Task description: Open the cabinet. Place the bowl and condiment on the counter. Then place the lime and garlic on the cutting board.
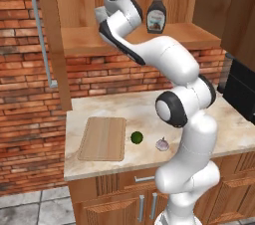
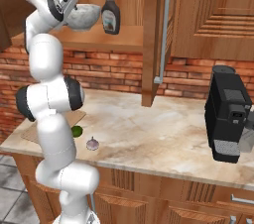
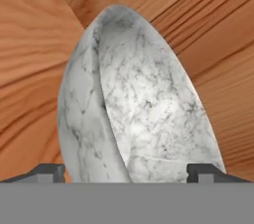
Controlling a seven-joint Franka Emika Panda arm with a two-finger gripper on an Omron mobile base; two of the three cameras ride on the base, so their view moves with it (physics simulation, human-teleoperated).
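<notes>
The pincer [image 3: 127,172] is spread wide, with the bowl [image 3: 139,99] between its fingertips [image 3: 45,172]; whether they press the rim I cannot tell. In the right base view the bowl [image 2: 83,16] is at upper left, inside the open cabinet [image 2: 208,15], roughly upright with its mouth up. The condiment [image 2: 110,12] stands upright beside it. Lower left on the worktop [image 2: 163,134], the arm partly hides the lime [image 2: 77,131] and cutting board [image 2: 74,118]; the garlic [image 2: 93,143] lies near.

Bowl [image 2: 83,17] (white, speckled) inside cabinet [image 2: 208,15]
</notes>
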